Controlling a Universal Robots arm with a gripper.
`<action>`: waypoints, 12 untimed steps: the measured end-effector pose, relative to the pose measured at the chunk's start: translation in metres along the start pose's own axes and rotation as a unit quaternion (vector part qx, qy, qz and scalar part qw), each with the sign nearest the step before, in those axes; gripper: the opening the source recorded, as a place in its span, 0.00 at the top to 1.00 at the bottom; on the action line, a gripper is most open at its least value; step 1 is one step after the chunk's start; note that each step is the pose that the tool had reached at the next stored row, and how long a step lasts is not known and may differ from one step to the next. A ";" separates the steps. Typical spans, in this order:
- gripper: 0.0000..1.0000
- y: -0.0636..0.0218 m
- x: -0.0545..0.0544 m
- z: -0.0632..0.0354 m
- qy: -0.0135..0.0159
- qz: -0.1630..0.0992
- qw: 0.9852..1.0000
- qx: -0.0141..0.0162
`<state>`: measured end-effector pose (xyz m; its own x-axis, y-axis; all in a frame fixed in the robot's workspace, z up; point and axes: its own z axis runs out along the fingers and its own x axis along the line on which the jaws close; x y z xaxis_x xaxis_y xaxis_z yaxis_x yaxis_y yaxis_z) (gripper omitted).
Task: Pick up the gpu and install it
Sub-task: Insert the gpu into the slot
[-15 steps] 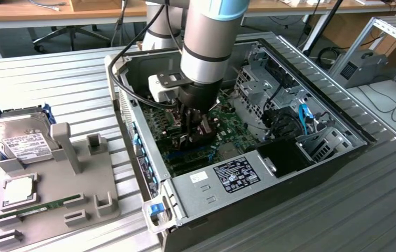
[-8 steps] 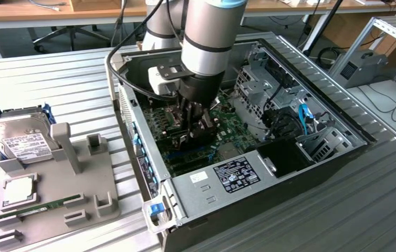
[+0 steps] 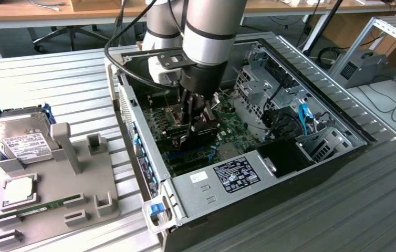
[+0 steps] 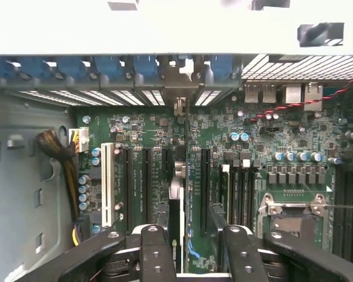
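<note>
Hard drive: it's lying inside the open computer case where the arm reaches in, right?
No. The hard drive rests on the grey holder on the table, outside the computer case, toward the exterior view's left. The arm does reach into the case, as the exterior view shows.

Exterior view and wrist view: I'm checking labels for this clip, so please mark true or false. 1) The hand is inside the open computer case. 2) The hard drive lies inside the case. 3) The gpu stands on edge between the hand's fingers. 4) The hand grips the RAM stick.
1) True: the hand is down inside the open computer case, above the motherboard.
2) False: the hard drive sits on the gray holder, at the exterior view's left.
3) True: the gpu stands edge-on between the spread fingers.
4) False: the RAM stick lies on the holder.
</note>
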<state>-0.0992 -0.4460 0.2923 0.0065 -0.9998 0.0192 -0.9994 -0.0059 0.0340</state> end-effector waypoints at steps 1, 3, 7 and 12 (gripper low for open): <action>0.60 0.0001 0.000 -0.0033 0.000 0.000 1.000 0.000; 0.60 0.0002 0.000 -0.0063 0.000 0.000 1.000 0.000; 0.60 0.0003 0.000 -0.0098 0.000 0.000 1.000 0.000; 0.60 0.0003 0.000 -0.0101 0.000 0.000 1.000 0.000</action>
<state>-0.0992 -0.4460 0.3024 0.0066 -0.9998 0.0192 -0.9994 -0.0059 0.0340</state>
